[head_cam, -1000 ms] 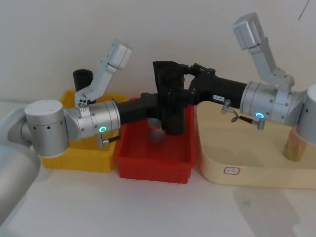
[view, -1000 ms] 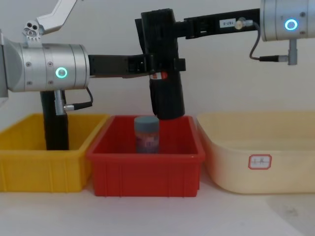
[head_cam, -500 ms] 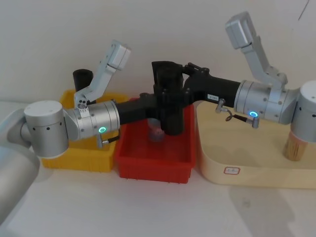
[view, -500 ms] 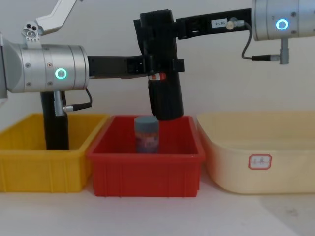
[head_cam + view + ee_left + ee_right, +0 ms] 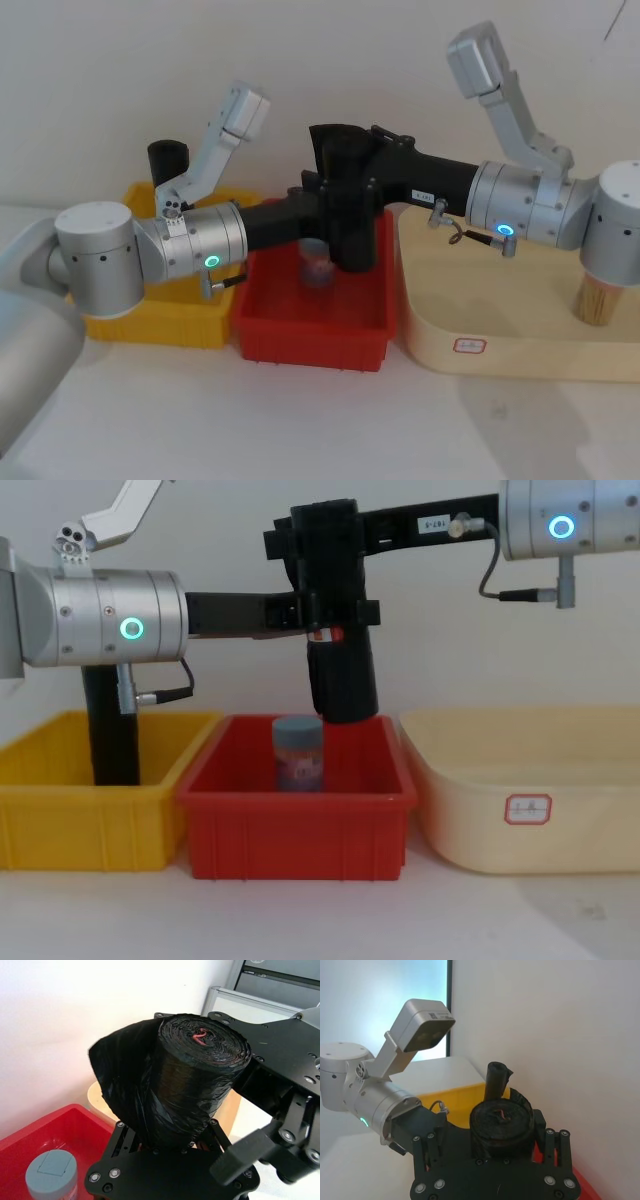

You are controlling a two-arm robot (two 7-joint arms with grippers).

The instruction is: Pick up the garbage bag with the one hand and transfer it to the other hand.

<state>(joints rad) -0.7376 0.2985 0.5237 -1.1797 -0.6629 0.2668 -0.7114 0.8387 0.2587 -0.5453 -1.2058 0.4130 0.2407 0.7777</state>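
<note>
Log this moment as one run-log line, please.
left pincer: shut on bag roll | right pincer: open around its top | bag roll above red bin | handover pending

garbage bag (image 5: 195, 1085): black roll, red squiggle on end face, gripped by left gripper (image 5: 167, 1130) | right gripper (image 5: 255, 1070): against roll's end | grey-lidded jar (image 5: 51, 1172): upright in red bin (image 5: 60, 1125) | beige tub (image 5: 97, 1102): beyond bin

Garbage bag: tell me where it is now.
In the chest view the garbage bag hangs upright at centre, above the red bin and jar, gripped mid-length by the left hand, with the right hand at its top.
</note>
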